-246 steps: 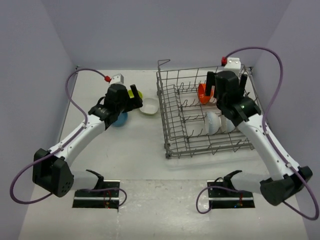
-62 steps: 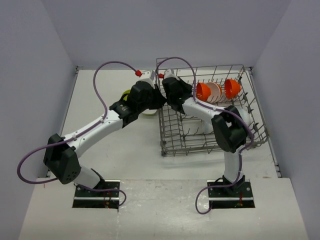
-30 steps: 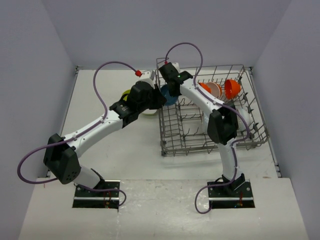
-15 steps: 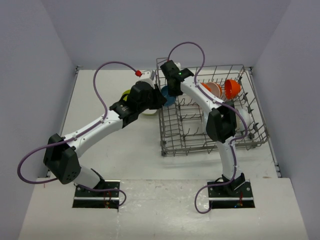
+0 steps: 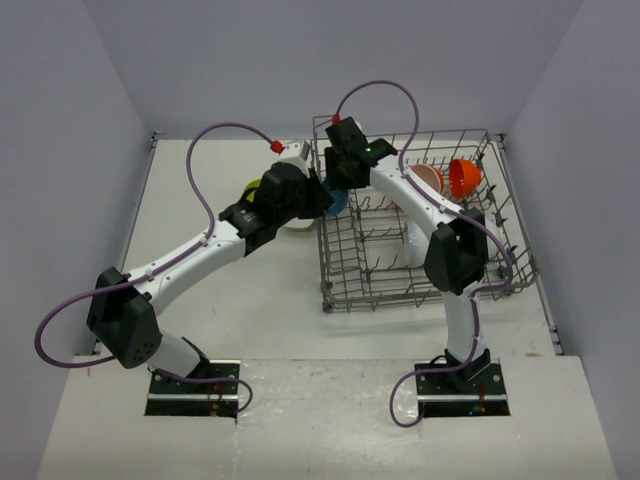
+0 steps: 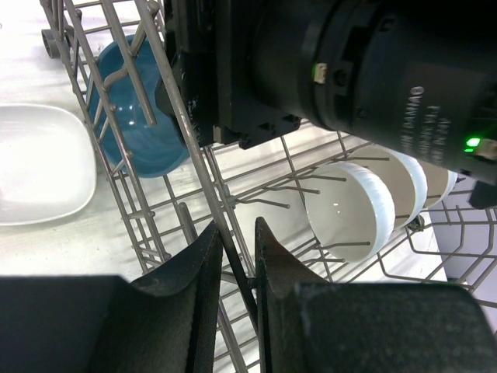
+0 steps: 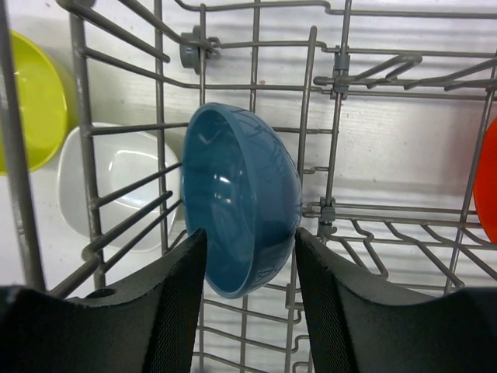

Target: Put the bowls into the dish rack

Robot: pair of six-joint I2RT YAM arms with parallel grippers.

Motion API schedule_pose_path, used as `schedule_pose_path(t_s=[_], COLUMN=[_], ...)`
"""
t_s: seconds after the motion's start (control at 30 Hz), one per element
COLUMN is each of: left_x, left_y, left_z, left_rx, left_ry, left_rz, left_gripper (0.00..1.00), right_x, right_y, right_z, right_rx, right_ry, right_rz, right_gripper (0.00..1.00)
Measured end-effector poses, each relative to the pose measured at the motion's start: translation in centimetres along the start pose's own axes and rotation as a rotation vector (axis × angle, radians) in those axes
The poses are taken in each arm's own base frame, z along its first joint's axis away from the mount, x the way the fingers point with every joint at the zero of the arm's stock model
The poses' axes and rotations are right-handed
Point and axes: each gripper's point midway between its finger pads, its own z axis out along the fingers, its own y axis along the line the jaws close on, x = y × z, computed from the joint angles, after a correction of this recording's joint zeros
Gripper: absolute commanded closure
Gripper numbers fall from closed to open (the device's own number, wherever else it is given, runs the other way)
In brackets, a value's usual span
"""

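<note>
At the ten o'clock corner of the rack (image 5: 385, 297), seen from overhead, I find the blue bowl (image 7: 241, 225) standing on edge among the wires just inside the left wall, its hollow turned toward nine o'clock; my right pincer (image 7: 248, 233) hangs over it with its fingers spread, one on either side of the bowl, and I cannot tell from the wrist view whether either finger touches the glaze; my left pincer (image 6: 235, 225) sits at the outside of that same left wall with its fingers pressed together on one slanting wire of the rack; out on the table (image 5: 230, 300), at nine o'clock from the blue bowl and just beyond the wall, lies a squarish white dish (image 6: 39, 163), open side up, and past it again at nine o'clock a yellow-green bowl (image 7: 27, 101), only partly in view; inside the rack, three white bowls (image 6: 342, 210) stand on edge between the prongs near the middle, one close behind the other; up at one o'clock an orange bowl (image 5: 463, 177) leans on its rim, and just beside it at nine o'clock an orange bowl with a white inside (image 5: 428, 178); the right arm crosses above the rack's middle and hides part of the floor there.
</note>
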Motion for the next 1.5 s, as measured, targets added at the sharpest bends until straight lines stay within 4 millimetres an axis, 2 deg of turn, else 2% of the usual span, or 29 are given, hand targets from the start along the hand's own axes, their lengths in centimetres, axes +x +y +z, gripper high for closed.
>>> schedule_pose_path(t_s=[0.13, 0.27, 0.33, 0.43, 0.5, 0.53, 0.57, 0.6, 0.67, 0.7, 0.73, 0.87, 0.97, 1.07, 1.17, 1.23, 1.3, 1.43, 1.5], left_x=[0.0, 0.0, -0.1, -0.2, -0.2, -0.3, -0.4, -0.5, -1.0, -1.3, -1.7, -3.8, -5.5, -6.6, -7.2, -6.6, -5.4, -2.7, -1.1], left_y=[0.0, 0.0, 0.1, 0.1, 0.2, 0.3, 0.3, 0.3, 0.2, 0.2, 0.2, 0.2, 1.1, 4.2, 11.0, 16.0, 20.0, 25.3, 27.2], left_z=[0.0, 0.0, 0.0, -0.1, -0.1, -0.2, -0.3, -0.4, -0.9, -1.3, -1.6, -4.1, -6.5, -8.5, -9.2, -9.1, -8.4, -5.4, -3.5], left_rx=[0.0, -0.001, -0.003, -0.008, -0.012, -0.016, -0.017, -0.018, -0.019, -0.02, -0.023, -0.049, -0.092, -0.173, -0.323, -0.44, -0.526, -0.62, -0.654], left_ry=[0.0, -0.001, -0.003, -0.004, -0.005, -0.004, -0.006, -0.009, -0.023, -0.032, -0.043, -0.119, -0.185, -0.235, -0.258, -0.247, -0.2, -0.072, 0.0], left_rz=[0.0, 0.001, 0.001, 0.005, 0.02, 0.03, 0.042, 0.047, 0.058, 0.061, 0.065, 0.055, 0.038, -0.007, -0.09, -0.141, -0.181, -0.238, -0.255], left_gripper=[1.0, 0.98, 0.9, 0.73, 0.62, 0.5, 0.44, 0.4, 0.2, 0.06, 0.0, 0.0, 0.0, 0.0, 0.0, 0.0, 0.0, 0.0, 0.0], right_x=[-0.8, -0.2, 0.0, -0.3, -0.9, -1.1, -1.4, -1.7, -2.3, -2.7, -2.9, -2.8, -1.7, 0.1, 1.9, 2.7, 3.3, 4.1, 4.5], right_y=[0.1, -0.8, -1.6, -2.9, -3.8, -4.2, -4.6, -5.0, -5.6, -5.9, -6.2, -8.1, -10.2, -12.1, -13.3, -13.7, -13.9, -13.9, -13.9], right_z=[-0.6, -0.7, -1.0, -2.5, -4.0, -5.1, -6.1, -7.2, -9.9, -11.2, -12.6, -16.9, -18.9, -20.3, -21.2, -21.5, -21.7, -21.3, -21.0], right_rx=[-0.01, 0.011, 0.029, 0.041, 0.039, 0.034, 0.03, 0.023, 0.01, 0.006, -0.001, 0.011, 0.054, 0.097, 0.113, 0.111, 0.107, 0.102, 0.1], right_ry=[-0.031, -0.023, -0.021, -0.043, -0.078, -0.1, -0.123, -0.147, -0.211, -0.245, -0.277, -0.389, -0.439, -0.468, -0.488, -0.495, -0.498, -0.49, -0.481], right_rz=[0.01, 0.016, 0.021, 0.041, 0.061, 0.07, 0.079, 0.086, 0.101, 0.11, 0.117, 0.149, 0.172, 0.19, 0.206, 0.211, 0.215, 0.214, 0.21], right_gripper=[0.47, 0.38, 0.33, 0.17, 0.11, 0.04, 0.01, 0.01, 0.01, 0.01, 0.01, 0.01, 0.01, 0.01, 0.01, 0.01, 0.01, 0.01, 0.01])
